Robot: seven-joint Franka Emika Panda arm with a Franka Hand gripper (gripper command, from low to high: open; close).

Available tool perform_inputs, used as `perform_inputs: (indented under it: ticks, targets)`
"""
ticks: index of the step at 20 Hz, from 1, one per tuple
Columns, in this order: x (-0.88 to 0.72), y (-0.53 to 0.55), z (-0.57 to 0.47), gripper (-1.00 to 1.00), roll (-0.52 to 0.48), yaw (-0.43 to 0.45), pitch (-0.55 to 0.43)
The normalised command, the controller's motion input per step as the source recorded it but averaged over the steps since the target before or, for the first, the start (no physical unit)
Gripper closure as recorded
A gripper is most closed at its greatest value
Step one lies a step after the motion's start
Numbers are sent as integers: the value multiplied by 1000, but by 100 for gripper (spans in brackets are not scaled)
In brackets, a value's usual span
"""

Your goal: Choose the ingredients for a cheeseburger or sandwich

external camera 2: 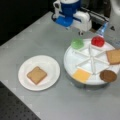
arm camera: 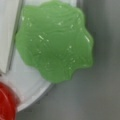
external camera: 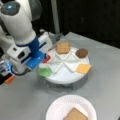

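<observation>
A white divided tray (external camera 2: 70, 58) holds the ingredients: a green disc (external camera 2: 77, 43), a red disc (external camera 2: 97, 41), a toast square (external camera 2: 113, 56), a dark patty (external camera 2: 108, 75) and a cheese square (external camera 2: 81, 75). One toast slice (external camera 2: 36, 75) lies alone on the white paper plate (external camera 2: 51, 65), the only piece of the sandwich there. My gripper (external camera 2: 80, 32) hangs just above the tray's rim, next to the green disc. In the wrist view the green disc (arm camera: 55, 40) fills the frame, with the red disc (arm camera: 6, 102) at the bottom left corner. No fingers show there.
In a front view my arm's white and blue body (external camera: 25, 47) covers the tray's (external camera: 65, 75) left side, over the red disc (external camera: 46, 59) and beside the green disc (external camera: 45, 72). The paper plate (external camera: 55, 107) sits at a front view's bottom. The grey tabletop (external camera 2: 37, 40) surrounds both.
</observation>
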Motion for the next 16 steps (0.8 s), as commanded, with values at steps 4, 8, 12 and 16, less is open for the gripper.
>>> perform_inputs:
  ticks: [4, 8, 12, 16]
  targets:
    - [-130, 21, -209, -100, 440, -272, -220]
    - [-172, 2, -181, -100, 503, -136, -260]
    - [-160, -36, -166, -100, 431, -65, -255]
    - [-136, -42, -146, -100, 308, -3, -209]
